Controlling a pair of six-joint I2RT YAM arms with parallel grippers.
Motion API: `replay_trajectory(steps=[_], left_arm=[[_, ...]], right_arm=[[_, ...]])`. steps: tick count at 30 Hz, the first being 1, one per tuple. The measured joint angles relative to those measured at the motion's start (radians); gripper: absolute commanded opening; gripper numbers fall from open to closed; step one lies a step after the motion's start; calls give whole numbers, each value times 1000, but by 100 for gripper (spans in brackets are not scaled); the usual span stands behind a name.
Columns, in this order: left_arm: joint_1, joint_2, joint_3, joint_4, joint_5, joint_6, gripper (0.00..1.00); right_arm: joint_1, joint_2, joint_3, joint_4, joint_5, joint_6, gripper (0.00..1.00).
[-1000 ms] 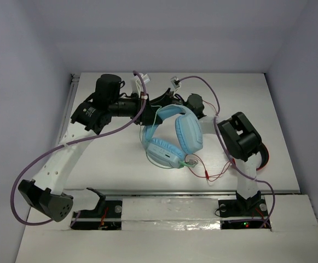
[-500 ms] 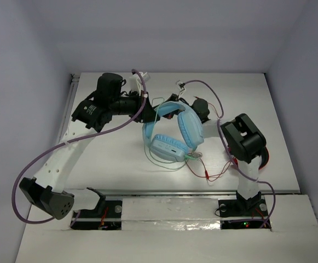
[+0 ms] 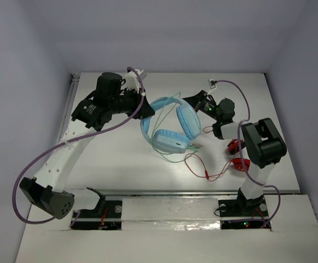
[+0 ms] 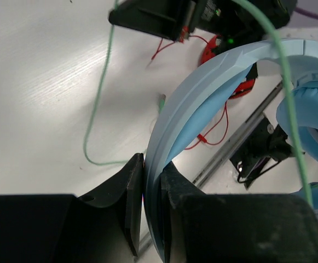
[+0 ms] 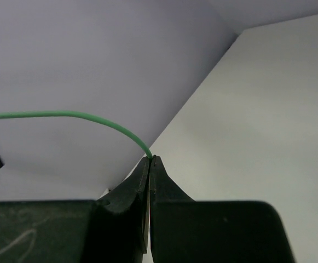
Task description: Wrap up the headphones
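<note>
Two grippers share the work over the white table [image 3: 120, 159], and the step in hand is, by my reading, drawing the green cable [image 5: 65, 115] taut for a turn around the headphones [image 3: 169, 143]. These hang over the table's middle, both ear cups clear of the surface, the headband [image 4: 202, 93] raised toward the far left. The left gripper [image 4: 150, 164] has its jaws closed narrow on that headband and serves as the anchor; hold it steady so the band does not twist. The right gripper [image 5: 149, 159], raised to the right of the headphones, has its jaws pinched fully together on the thin cable. Lead the cable in a smooth arc under light tension only, so the wire neither slips from the pinch nor drags the headband out of the left jaws. Route it clear of the smaller red headphones [image 3: 236, 156] and their red cable [image 3: 202, 171] toward the table's right side; a snag there looks likely.
</note>
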Motion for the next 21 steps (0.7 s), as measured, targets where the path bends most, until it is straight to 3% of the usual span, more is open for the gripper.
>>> replay_trajectory(steps=[10,21], left_arm=[[0,-3,0,85,-165,-40,0],[56,-4,11,238,-69,-122,0]], right_arm=[[24,-132,-121,0,-48,-60,0],[95,-219,-166,-109,-35,-186,0]])
